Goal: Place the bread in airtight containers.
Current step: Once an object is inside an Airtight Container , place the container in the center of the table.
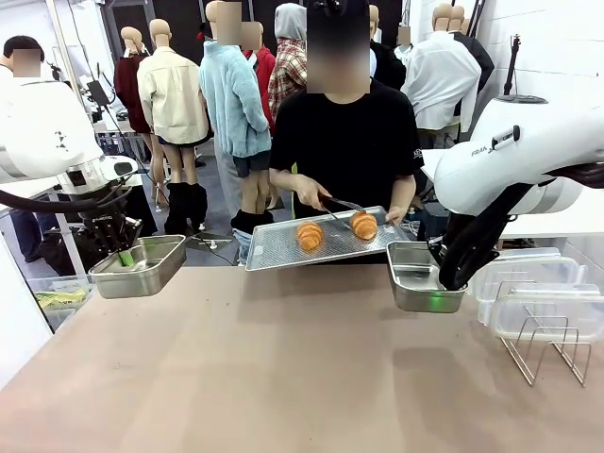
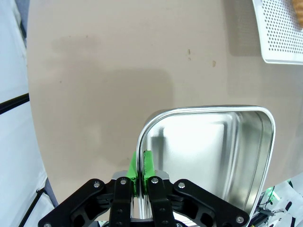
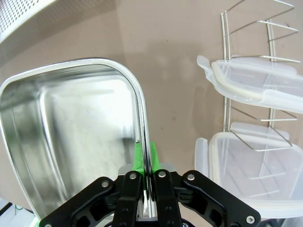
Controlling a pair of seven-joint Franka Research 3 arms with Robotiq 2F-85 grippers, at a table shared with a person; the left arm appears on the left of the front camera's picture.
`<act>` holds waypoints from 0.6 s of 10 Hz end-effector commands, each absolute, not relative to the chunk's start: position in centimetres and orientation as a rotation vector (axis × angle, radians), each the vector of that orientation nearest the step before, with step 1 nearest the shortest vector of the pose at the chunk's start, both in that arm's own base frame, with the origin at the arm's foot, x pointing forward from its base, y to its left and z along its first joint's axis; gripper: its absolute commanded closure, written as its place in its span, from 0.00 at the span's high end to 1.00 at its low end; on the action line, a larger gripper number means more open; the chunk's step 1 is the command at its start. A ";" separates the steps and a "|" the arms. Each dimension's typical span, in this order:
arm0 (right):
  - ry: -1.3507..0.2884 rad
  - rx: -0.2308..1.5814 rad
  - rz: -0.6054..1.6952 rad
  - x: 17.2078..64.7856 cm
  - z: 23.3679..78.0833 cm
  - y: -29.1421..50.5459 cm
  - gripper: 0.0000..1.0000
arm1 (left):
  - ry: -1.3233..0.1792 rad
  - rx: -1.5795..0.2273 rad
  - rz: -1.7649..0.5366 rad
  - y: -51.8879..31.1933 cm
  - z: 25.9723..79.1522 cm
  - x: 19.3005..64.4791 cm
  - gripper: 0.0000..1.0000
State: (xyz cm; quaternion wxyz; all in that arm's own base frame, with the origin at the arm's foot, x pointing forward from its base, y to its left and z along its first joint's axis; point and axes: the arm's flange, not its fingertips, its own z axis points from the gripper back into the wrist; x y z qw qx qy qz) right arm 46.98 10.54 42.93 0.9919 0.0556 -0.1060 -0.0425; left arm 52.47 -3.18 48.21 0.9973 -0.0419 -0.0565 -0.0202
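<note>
We see golden-brown ridged rolls (image 1: 310,235) on a silver tray (image 1: 274,250) dotted with holes, brushed-steel tins (image 1: 142,271), green pads (image 2: 148,163) on the black left gripper (image 2: 140,166), milky-clear lids (image 3: 255,81), a tan table (image 1: 283,377)

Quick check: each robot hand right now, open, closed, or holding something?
Left hand: closed on the rim of the left steel tin.
Right hand: closed on the rim of the right steel tin.
</note>
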 end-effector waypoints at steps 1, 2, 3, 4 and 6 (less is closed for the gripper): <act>-0.222 0.106 -0.085 47.0 43.3 10.6 0.00 | -0.123 -0.080 -0.040 -3.0 48.5 52.5 0.00; -0.222 0.106 -0.085 47.0 43.3 10.6 0.00 | -0.123 -0.080 -0.040 -3.0 48.5 52.5 0.00; -0.222 0.106 -0.085 47.0 43.3 10.6 0.00 | -0.123 -0.080 -0.040 -3.0 48.5 52.5 0.00; -0.222 0.106 -0.085 47.0 43.3 10.6 0.00 | -0.123 -0.080 -0.040 -3.0 48.5 52.5 0.00; -0.222 0.106 -0.085 47.0 43.3 10.6 0.00 | -0.123 -0.080 -0.040 -3.0 48.5 52.5 0.00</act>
